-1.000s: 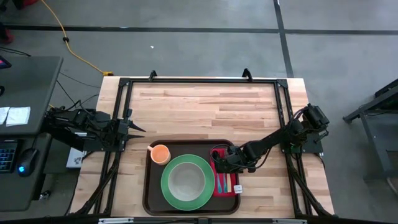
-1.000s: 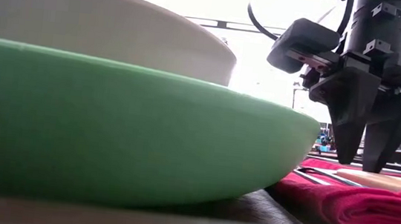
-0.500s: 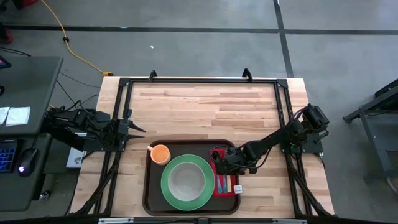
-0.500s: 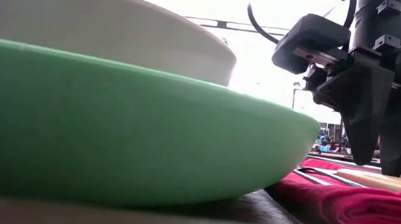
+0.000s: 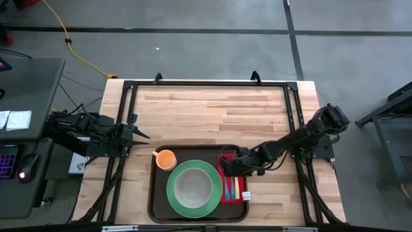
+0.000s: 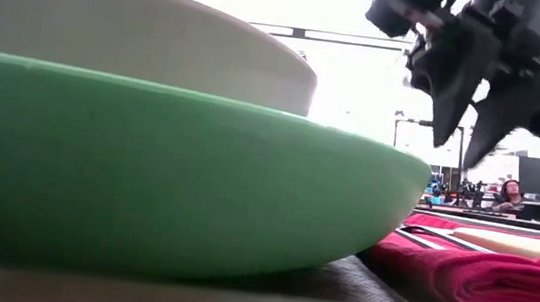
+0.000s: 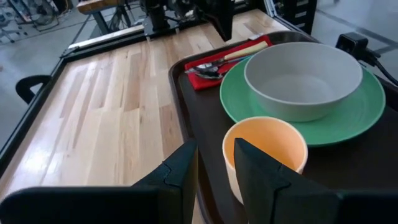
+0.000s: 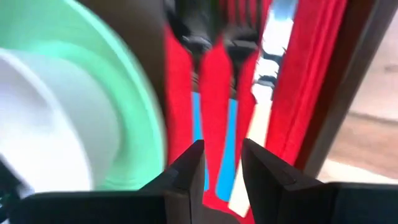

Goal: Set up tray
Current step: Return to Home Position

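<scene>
The dark brown tray [image 5: 156, 196] lies at the table's near edge. On it stand a green plate [image 5: 175, 201] with a pale bowl [image 5: 191, 185] in it, and an orange cup [image 5: 166, 159] at the tray's far left corner. A red napkin [image 5: 226, 182] with cutlery [image 5: 232, 189] on it lies along the tray's right side. My right gripper [image 5: 226, 169] hangs above the napkin's far end, tilted, open with a narrow gap [image 6: 457, 154], nothing between its fingers. My left gripper [image 5: 145, 134] waits open at the table's left edge [image 7: 214, 146].
A black metal frame [image 5: 206, 84] runs around the tabletop. Bare wood [image 5: 212, 116] stretches from the tray to the far edge. A desk with a keyboard and mouse [image 5: 26, 171] stands left of the table. A person [image 6: 509, 191] sits far off in the room behind.
My right gripper has risen from just above the red napkin and tipped sideways; nothing has come up with it. The napkin, the cutlery and the dishes have stayed where they were.
</scene>
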Available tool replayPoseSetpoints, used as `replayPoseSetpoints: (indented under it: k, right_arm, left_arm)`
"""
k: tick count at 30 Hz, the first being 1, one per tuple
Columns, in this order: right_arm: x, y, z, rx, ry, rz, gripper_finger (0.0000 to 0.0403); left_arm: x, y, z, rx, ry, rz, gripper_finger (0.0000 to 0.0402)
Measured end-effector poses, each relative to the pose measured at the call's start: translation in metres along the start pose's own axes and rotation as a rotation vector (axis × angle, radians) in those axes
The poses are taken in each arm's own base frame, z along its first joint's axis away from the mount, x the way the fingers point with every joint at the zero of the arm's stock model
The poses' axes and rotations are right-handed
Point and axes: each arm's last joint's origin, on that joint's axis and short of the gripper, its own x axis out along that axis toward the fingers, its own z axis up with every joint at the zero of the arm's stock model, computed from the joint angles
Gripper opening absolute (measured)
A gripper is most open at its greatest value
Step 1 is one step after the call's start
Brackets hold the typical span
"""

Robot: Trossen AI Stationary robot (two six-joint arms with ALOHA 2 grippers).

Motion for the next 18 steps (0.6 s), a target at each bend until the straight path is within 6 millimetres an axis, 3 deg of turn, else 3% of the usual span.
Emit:
replayPoseSetpoints:
  k: [9,18]
  right_arm:
    - [-0.035,0.001,0.006,-0.112,-0.167,0.092,0.0083]
    - [-0.059,-0.011,0.01,-0.172,-0.218,0.038,0.0083]
  left_arm:
    - [0.0,0.0,0.008,0.055,-0.092,-0.045,0.0136]
    - [-0.001,0.0,0.01,0.061,-0.118,-0.047,0.0136]
